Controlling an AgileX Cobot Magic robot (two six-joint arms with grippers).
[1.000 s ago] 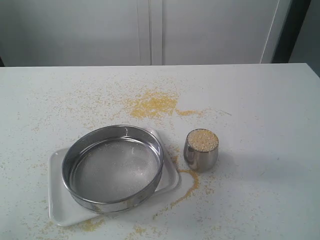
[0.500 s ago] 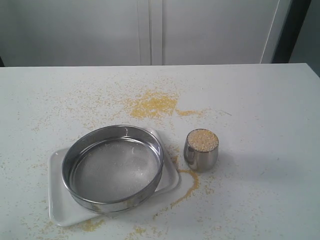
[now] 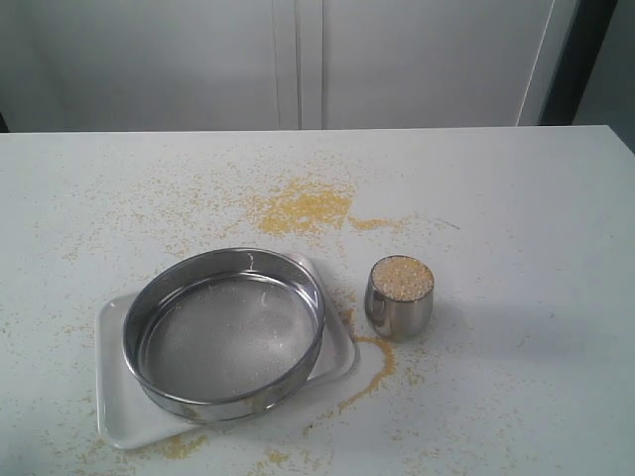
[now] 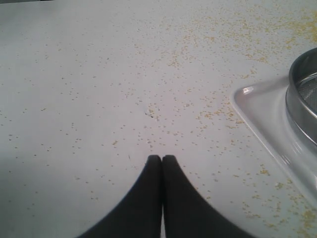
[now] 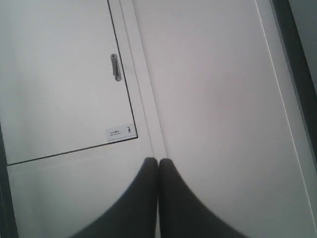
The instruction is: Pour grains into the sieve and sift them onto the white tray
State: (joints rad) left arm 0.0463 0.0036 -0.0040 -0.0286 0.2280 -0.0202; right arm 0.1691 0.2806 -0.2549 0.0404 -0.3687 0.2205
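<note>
The round steel sieve [image 3: 225, 332] rests on the white tray [image 3: 117, 402] at the front left of the table; its mesh holds no heap of grains. A small shiny steel cup [image 3: 399, 297] to its right is full of grains [image 3: 402, 277]. Neither arm shows in the exterior view. My left gripper [image 4: 162, 158] is shut and empty above the speckled table, with the tray's corner [image 4: 257, 111] and the sieve's rim [image 4: 300, 99] off to one side. My right gripper [image 5: 158, 161] is shut and empty, pointing at a white cabinet, with no task object in its view.
Spilled yellow grains lie in a patch [image 3: 303, 208] behind the sieve and in a trail [image 3: 372, 372] in front of the cup. Loose grains speckle the white table. White cabinet doors [image 5: 64, 79] with a handle [image 5: 115, 67] stand behind.
</note>
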